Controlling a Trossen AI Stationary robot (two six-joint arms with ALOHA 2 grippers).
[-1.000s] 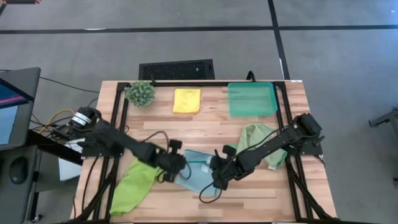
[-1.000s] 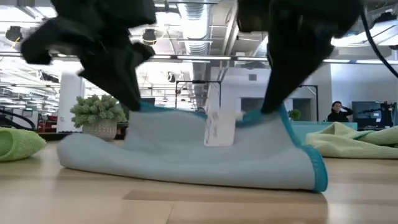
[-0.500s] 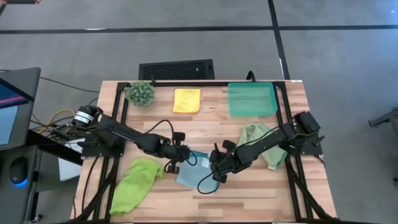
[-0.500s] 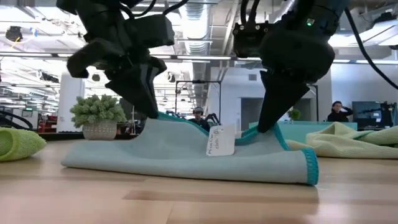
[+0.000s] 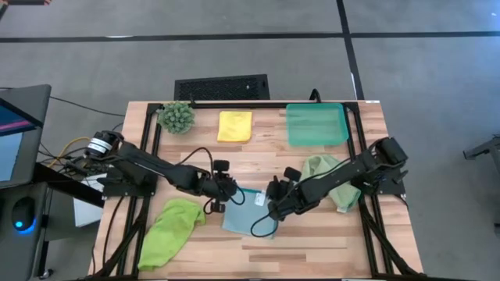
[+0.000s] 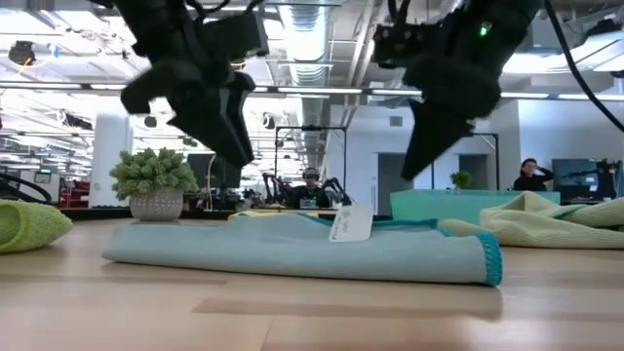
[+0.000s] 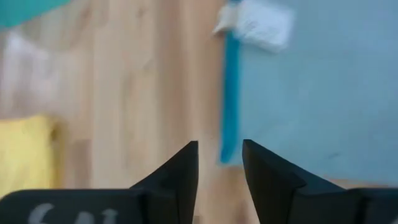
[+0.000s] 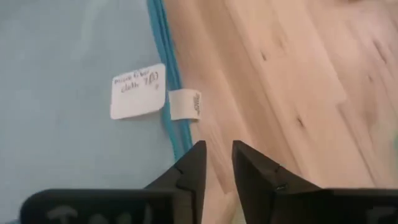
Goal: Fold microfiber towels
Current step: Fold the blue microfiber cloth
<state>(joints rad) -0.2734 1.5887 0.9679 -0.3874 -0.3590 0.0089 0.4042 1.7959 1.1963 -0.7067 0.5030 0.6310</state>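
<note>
Your left gripper [image 5: 221, 195] hangs just above the far left corner of the light blue towel [image 5: 248, 215], fingers parted with a narrow gap and nothing between them; in its wrist view the two dark fingers [image 7: 180, 174] frame bare wood beside the towel's darker blue hem. In the low view that gripper [image 6: 237, 151] is clear of the cloth, not touching it.

Moving right from the table's left side: the lime green towel [image 5: 168, 232] lies crumpled near the front left corner, the small green plant [image 5: 176, 116] stands at the back left, and the yellow towel [image 5: 235, 126] lies folded at the back middle.

The light blue towel lies flat and folded at the front middle of the table [image 5: 312, 242], with a white tag [image 8: 138, 91] at its far edge.

Your right gripper [image 5: 275, 201] hovers over the towel's far right corner, fingers also slightly apart and empty, lifted off the cloth in the low view [image 6: 417, 161].

Farther right, the pale green towel [image 5: 332, 178] is bunched partly under the right arm, and the teal tray [image 5: 316, 125] sits at the back right.
</note>
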